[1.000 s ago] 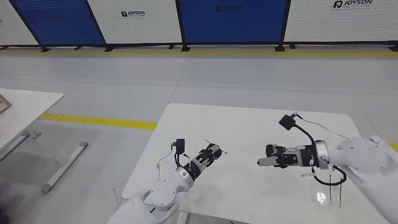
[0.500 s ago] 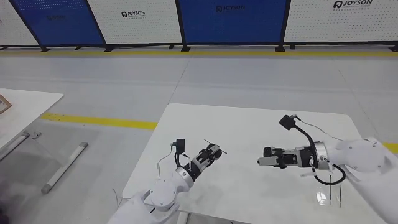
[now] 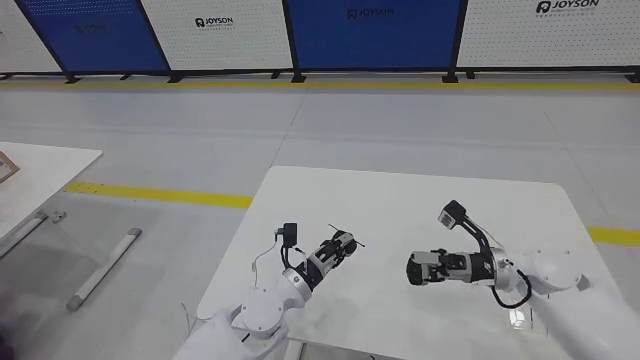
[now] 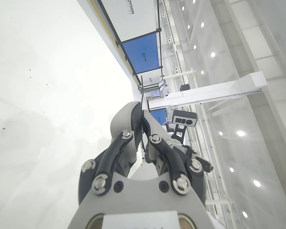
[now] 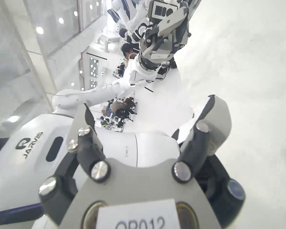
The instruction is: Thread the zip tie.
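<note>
A thin black zip tie [image 4: 141, 91] is pinched between the fingertips of my left gripper [image 4: 140, 116], which is shut on it, and its end sticks out past them. In the top view the left gripper [image 3: 341, 247] is near the table's front left, with the zip tie [image 3: 357, 242] lying crosswise at its tip. My right gripper [image 3: 413, 268] hovers a short way to its right, pointing toward it and apart from it. In the right wrist view the right gripper [image 5: 150, 110] is open with nothing between its fingers, and the left gripper [image 5: 160, 36] faces it farther off.
The white table [image 3: 400, 195] has bare surface behind both grippers. A small clear object [image 3: 516, 320] sits near the front right edge beside the right arm. Blue and white pegboard panels [image 3: 375, 15] stand far back across the floor.
My right gripper has moved left toward the left gripper and a little closer to the front edge, with its wrist turned. The left arm has stayed still with the zip tie.
</note>
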`<action>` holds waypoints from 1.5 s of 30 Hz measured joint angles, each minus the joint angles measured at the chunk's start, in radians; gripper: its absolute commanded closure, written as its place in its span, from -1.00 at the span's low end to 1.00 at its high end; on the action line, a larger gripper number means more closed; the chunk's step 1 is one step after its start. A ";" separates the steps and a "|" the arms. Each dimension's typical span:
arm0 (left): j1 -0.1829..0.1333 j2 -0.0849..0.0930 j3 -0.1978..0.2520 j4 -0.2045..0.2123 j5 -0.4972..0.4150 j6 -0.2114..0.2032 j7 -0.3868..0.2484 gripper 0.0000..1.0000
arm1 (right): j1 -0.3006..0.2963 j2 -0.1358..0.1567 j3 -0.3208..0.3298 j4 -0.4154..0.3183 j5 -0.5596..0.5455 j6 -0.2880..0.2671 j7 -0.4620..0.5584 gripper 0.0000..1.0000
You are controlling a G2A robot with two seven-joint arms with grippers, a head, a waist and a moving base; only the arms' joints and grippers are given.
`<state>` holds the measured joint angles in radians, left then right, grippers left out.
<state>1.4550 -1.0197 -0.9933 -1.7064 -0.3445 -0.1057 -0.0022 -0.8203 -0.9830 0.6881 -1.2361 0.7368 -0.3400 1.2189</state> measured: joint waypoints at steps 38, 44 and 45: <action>0.021 -0.034 0.080 -0.011 0.204 -0.052 0.142 1.00 | 0.045 -0.111 -0.110 0.085 -0.067 0.170 -0.104 -1.00; 0.024 -0.037 0.077 -0.019 0.202 -0.060 0.166 1.00 | 0.045 -0.117 -0.107 0.094 -0.038 0.177 -0.100 -1.00; 0.024 -0.037 0.077 -0.019 0.202 -0.060 0.165 1.00 | 0.045 -0.117 -0.107 0.093 -0.038 0.177 -0.100 -1.00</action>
<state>1.4786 -1.0566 -0.9158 -1.7253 -0.1425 -0.1658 0.1632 -0.7751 -1.1000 0.5808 -1.1426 0.6987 -0.1633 1.1190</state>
